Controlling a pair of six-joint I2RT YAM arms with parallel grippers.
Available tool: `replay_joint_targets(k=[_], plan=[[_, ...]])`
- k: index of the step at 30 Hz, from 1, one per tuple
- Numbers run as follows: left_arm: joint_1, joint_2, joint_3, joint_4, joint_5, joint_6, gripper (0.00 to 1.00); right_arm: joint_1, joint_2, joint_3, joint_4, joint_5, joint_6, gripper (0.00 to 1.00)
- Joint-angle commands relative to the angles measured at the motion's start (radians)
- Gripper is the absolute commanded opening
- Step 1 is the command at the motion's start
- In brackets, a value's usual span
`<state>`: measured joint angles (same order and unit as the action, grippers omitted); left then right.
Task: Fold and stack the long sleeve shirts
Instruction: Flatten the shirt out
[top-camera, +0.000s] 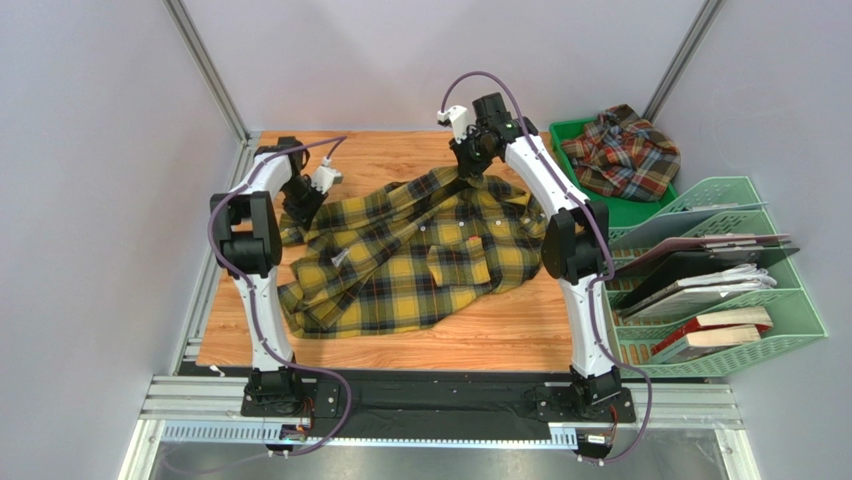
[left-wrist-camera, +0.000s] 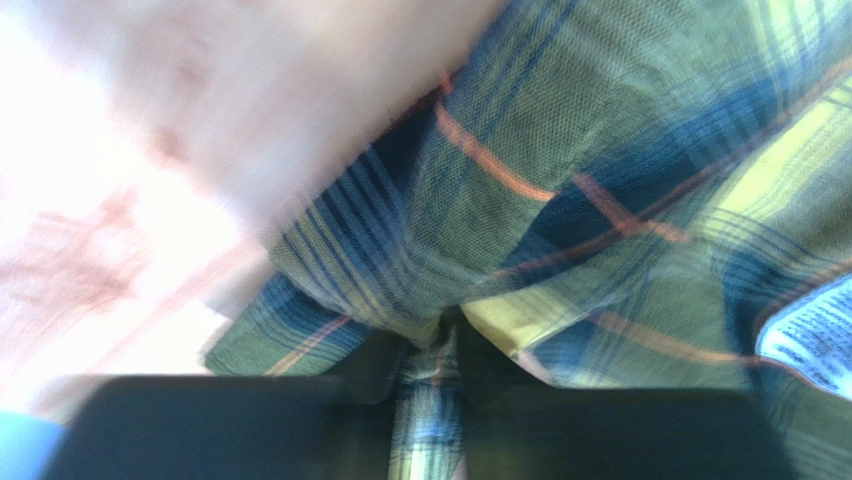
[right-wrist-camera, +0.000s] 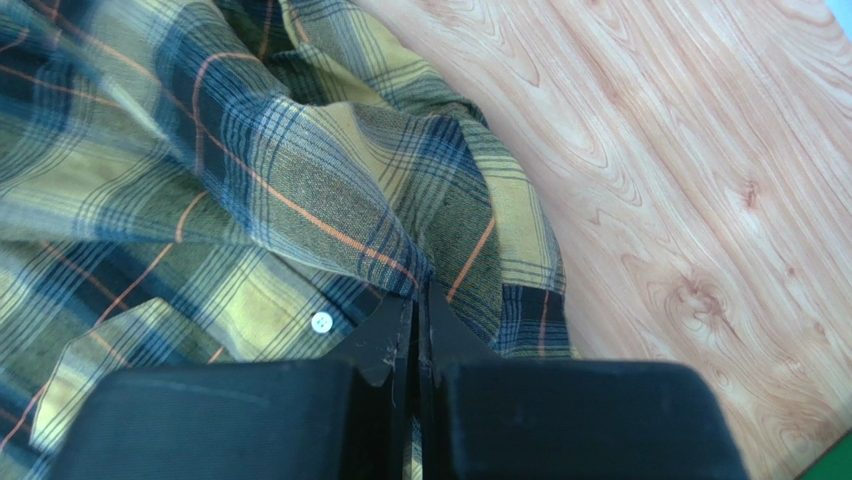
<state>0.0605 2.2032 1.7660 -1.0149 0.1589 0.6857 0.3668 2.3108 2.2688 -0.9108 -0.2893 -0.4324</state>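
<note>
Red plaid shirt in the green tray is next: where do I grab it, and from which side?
Pinch the raised fold atop the rust-red shirt, coming straight down. It lies heaped inside the green tray, whose walls block a sideways approach. The right gripper, shut on the yellow shirt, is nearer.

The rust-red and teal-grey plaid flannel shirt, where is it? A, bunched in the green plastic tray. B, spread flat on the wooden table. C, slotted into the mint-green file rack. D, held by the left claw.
A: the top view shows the rust-red and teal-grey plaid flannel shirt crumpled in the green plastic tray, while the left claw and right claw each pinch the yellow and black plaid flannel shirt.
</note>
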Motion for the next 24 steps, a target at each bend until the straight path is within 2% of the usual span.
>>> replay_joint_targets(k=[1, 4, 5, 7, 9, 10, 12, 13, 15, 16, 17, 18, 19, 20, 21, 22, 23, 24], plan=[[0.019, 0.075, 0.134, -0.005, -0.1, -0.043, 0.01, -0.006, 0.081, 0.121, 0.019, 0.028, 0.046, 0.0], [0.059, 0.145, 0.35, -0.045, -0.093, -0.11, 0.0, -0.003, 0.125, 0.227, 0.05, 0.059, 0.085, 0.0], [0.068, 0.179, 0.507, -0.1, -0.076, -0.147, 0.0, -0.003, 0.124, 0.242, 0.085, 0.068, 0.099, 0.0], [0.085, 0.191, 0.73, -0.158, 0.016, -0.173, 0.0, -0.005, 0.085, 0.256, 0.131, 0.07, 0.127, 0.0], [0.081, 0.135, 0.799, -0.218, 0.153, -0.184, 0.0, -0.014, -0.006, 0.244, 0.156, 0.032, 0.158, 0.0], [0.076, 0.095, 0.784, -0.229, 0.209, -0.184, 0.0, -0.032, -0.04, 0.209, 0.165, 0.007, 0.185, 0.0], [0.038, -0.07, 0.704, -0.261, 0.371, -0.154, 0.0, -0.045, -0.124, 0.158, 0.159, -0.074, 0.214, 0.0], [0.016, -0.138, 0.581, -0.293, 0.419, -0.126, 0.0, -0.064, -0.213, 0.125, 0.135, -0.109, 0.222, 0.0], [-0.089, -0.351, 0.43, -0.339, 0.511, 0.003, 0.0, -0.084, -0.301, -0.006, 0.084, -0.227, 0.216, 0.0], [-0.135, -0.423, 0.262, -0.365, 0.524, 0.044, 0.0, -0.086, -0.395, -0.055, 0.003, -0.267, 0.19, 0.0], [-0.245, -0.568, 0.174, -0.373, 0.528, 0.111, 0.0, -0.086, -0.437, -0.175, -0.043, -0.29, 0.132, 0.0], [-0.307, -0.641, 0.088, -0.379, 0.534, 0.136, 0.0, -0.086, -0.486, -0.234, -0.092, -0.338, 0.092, 0.0], [-0.373, -0.705, -0.072, -0.378, 0.533, 0.153, 0.0, -0.088, -0.557, -0.302, -0.199, -0.353, 0.052, 0.0], [-0.507, -0.814, -0.147, -0.37, 0.53, 0.159, 0.0, -0.088, -0.597, -0.412, -0.25, -0.362, 0.016, 0.0], [-0.574, -0.856, -0.218, -0.361, 0.515, 0.15, 0.0, -0.089, -0.629, -0.476, -0.304, -0.375, -0.076, 0.0], [-0.634, -0.893, -0.334, -0.335, 0.502, 0.118, 0.05, -0.089, -0.695, -0.53, -0.406, -0.375, -0.13, 0.0], [-0.701, -0.939, -0.383, -0.312, 0.489, 0.088, 0.18, -0.091, -0.727, -0.585, -0.436, -0.361, -0.176, 0.0], [-0.703, -0.953, -0.425, -0.286, 0.473, 0.051, 0.23, -0.094, -0.761, -0.715, -0.45, -0.329, -0.231, 0.0]])
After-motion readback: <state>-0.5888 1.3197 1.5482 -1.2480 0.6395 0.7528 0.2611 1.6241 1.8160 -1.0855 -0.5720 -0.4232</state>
